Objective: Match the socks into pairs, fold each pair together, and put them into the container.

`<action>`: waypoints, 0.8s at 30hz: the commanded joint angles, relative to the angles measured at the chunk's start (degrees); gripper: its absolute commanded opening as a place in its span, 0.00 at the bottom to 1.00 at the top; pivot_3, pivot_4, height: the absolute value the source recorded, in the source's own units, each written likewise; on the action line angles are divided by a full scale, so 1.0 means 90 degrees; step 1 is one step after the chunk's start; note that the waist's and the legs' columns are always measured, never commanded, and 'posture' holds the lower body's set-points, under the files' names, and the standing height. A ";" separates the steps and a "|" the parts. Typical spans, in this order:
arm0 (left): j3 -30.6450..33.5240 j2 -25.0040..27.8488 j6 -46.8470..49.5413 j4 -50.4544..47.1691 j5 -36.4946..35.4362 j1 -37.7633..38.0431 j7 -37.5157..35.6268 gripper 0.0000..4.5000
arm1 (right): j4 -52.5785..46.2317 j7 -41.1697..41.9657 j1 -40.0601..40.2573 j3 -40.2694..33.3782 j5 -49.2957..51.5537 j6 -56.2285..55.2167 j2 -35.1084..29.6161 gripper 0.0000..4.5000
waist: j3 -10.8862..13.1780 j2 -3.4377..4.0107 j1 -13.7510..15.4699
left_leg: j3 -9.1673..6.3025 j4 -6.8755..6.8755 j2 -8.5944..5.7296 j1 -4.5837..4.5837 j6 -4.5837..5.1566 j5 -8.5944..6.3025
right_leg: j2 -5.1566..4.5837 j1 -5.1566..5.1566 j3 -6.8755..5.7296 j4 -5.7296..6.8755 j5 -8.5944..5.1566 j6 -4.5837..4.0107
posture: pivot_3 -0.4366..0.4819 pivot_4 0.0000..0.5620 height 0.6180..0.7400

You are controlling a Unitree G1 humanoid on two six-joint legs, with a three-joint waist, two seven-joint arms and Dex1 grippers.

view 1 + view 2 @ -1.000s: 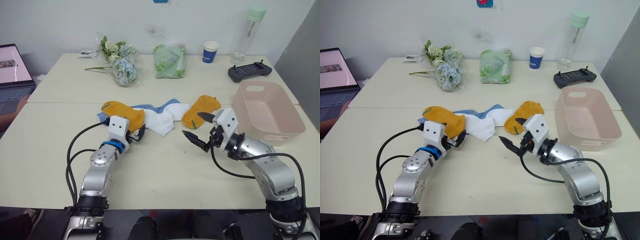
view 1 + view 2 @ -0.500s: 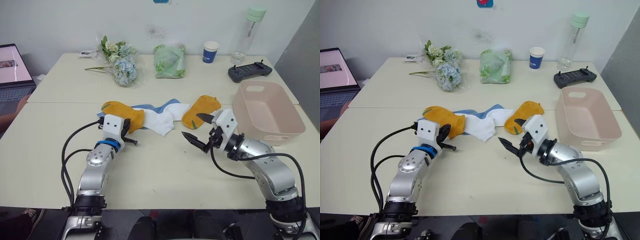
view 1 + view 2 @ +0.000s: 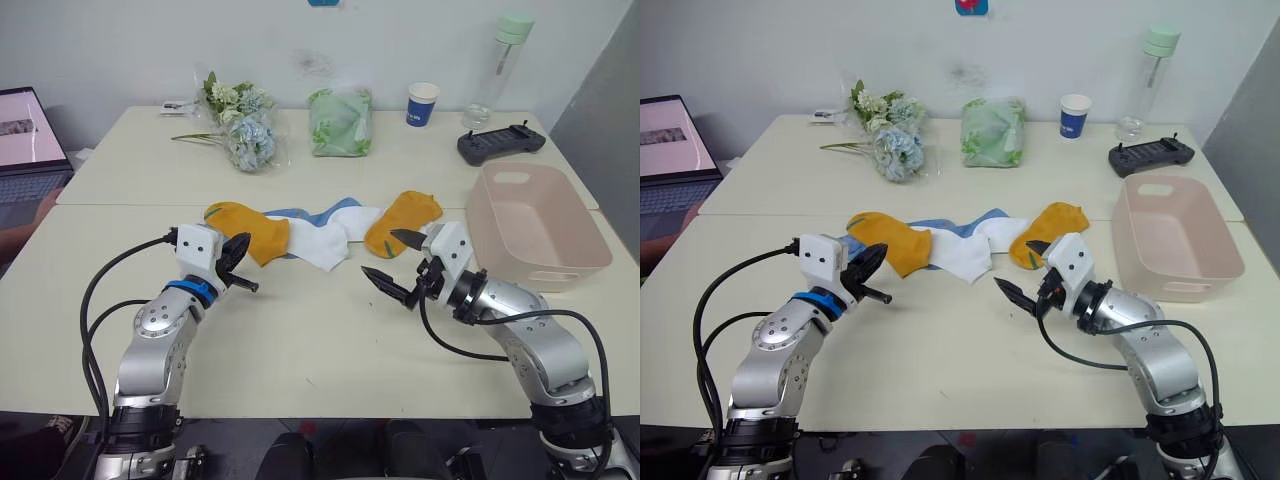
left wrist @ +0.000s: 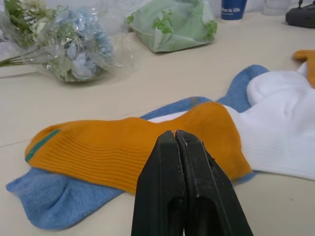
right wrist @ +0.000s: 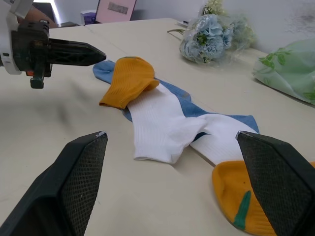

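Note:
The socks lie in an overlapping row at mid-table: a mustard sock (image 3: 250, 225) on the left, over a light blue sock (image 4: 59, 201); a white sock (image 3: 325, 243) in the middle; a second mustard sock (image 3: 402, 218) on the right. My left gripper (image 3: 243, 243) is shut on nothing, its tip just short of the left mustard sock's cuff. My right gripper (image 3: 392, 258) stands open and empty, just in front of the right mustard sock. The pale pink container (image 3: 570, 270) sits to the right of that arm, with nothing seen inside.
Along the far side of the table are a wrapped flower bunch (image 3: 240, 130), a green bundle in plastic (image 3: 340, 122), a paper cup (image 3: 422, 103), a clear bottle (image 3: 503, 65) and a black controller (image 3: 500, 142). A laptop (image 3: 25, 140) stands at the far left.
My left gripper has shut and drawn back to the left, off the mustard sock, taking nothing with it. The socks lie as before. The right arm has stayed put.

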 commanded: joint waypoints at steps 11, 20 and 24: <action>-0.0178 -0.0190 0.0081 -0.0446 -0.0119 0.0289 -0.0061 0.13 | -0.0355 -0.0061 0.0017 -0.0093 0.0062 -0.0028 0.0003 1.00 | 0.0000 0.0000 0.0002 | 0.0001 -0.0001 0.0000 0.0000 0.0000 0.0000 | 0.0000 0.0004 0.0001 -0.0007 0.0000 0.0000 | 0.48 0.27 1.00; -0.0609 -0.0794 -0.0839 0.0102 0.0701 0.0491 0.0546 0.73 | -0.0520 0.0008 0.0024 -0.0038 0.0060 -0.0006 -0.0080 1.00 | 0.0000 0.0000 0.0005 | 0.0002 -0.0002 0.0000 -0.0001 0.0000 0.0000 | 0.0000 0.0003 0.0002 -0.0010 0.0000 0.0000 | 0.48 0.27 1.00; -0.0744 -0.0888 -0.1410 0.0508 0.1009 0.0302 0.0643 0.99 | -0.0489 0.0014 -0.0005 -0.0065 0.0049 -0.0003 -0.0113 1.00 | 0.0000 -0.0001 0.0008 | 0.0000 0.0000 -0.0001 -0.0001 0.0000 0.0000 | -0.0001 0.0005 -0.0001 -0.0010 0.0000 0.0000 | 0.48 0.27 1.00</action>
